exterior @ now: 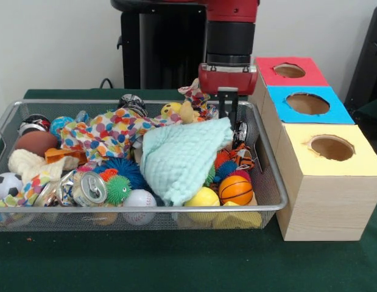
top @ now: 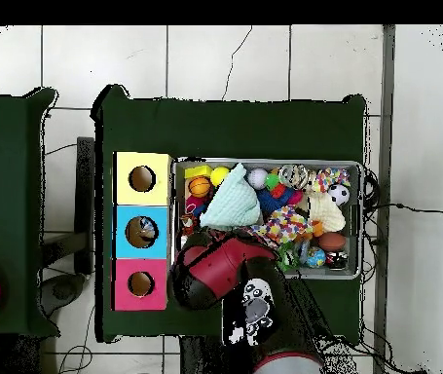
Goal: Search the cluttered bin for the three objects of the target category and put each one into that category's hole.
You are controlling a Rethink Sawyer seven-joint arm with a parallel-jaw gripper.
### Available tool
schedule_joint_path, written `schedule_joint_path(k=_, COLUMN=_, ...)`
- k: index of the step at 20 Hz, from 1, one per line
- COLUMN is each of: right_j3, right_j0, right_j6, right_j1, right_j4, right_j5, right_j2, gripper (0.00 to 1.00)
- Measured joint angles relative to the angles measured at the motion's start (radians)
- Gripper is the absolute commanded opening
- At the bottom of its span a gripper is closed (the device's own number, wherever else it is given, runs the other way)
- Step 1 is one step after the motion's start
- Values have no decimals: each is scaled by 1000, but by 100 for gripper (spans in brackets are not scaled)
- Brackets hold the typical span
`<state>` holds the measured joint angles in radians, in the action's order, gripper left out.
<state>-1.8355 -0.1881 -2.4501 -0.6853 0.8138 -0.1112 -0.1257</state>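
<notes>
The wire mesh bin [exterior: 176, 208] is piled with toys, balls and cloths. No clear plastic bottle shows in either view; any are hidden under the clutter. My gripper [exterior: 228, 112] hangs at the bin's back right, shut on the top corner of a mint green cloth [exterior: 179, 158], which drapes down from it over the pile. In the overhead view the arm [top: 215, 273] covers the gripper, and the cloth [top: 230, 206] lies at the bin's left end. The blue-surround hole [exterior: 307, 103] is in the middle of the wooden box, right of the bin; it also shows from overhead [top: 140, 232].
The red-surround hole [exterior: 289, 70] and the yellow-surround hole [exterior: 331, 147] flank the blue one. A silver soda can [exterior: 89, 188] lies at the bin's front left. A spotted cloth [exterior: 109, 131], an orange basketball [exterior: 236, 190] and a yellow ball [exterior: 203, 198] crowd the bin.
</notes>
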Motion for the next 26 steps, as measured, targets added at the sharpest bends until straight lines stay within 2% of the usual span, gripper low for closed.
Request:
schedule_joint_path(k=5, right_j3=0, right_j0=40, right_j6=0, right_j1=-14, right_j4=-54, right_j5=0, right_j2=31, gripper=0)
schedule_joint_path(k=6, right_j3=0, right_j0=42, right_j6=0, right_j1=-18, right_j4=-68, right_j5=0, right_j2=40, gripper=100)
schedule_joint_path(k=15, right_j3=0, right_j0=19, right_j6=0, right_j1=-26, right_j4=-70, right_j5=0, right_j2=45, gripper=100)
schedule_joint_path(k=20, right_j3=-9, right_j0=-74, right_j6=0, right_j1=-66, right_j4=-72, right_j5=-25, right_j2=15, gripper=100)
schedule_joint_path(k=26, right_j3=-42, right_j0=-222, right_j6=0, right_j1=-150, right_j4=-84, right_j5=-120, right_j2=-51, gripper=100)
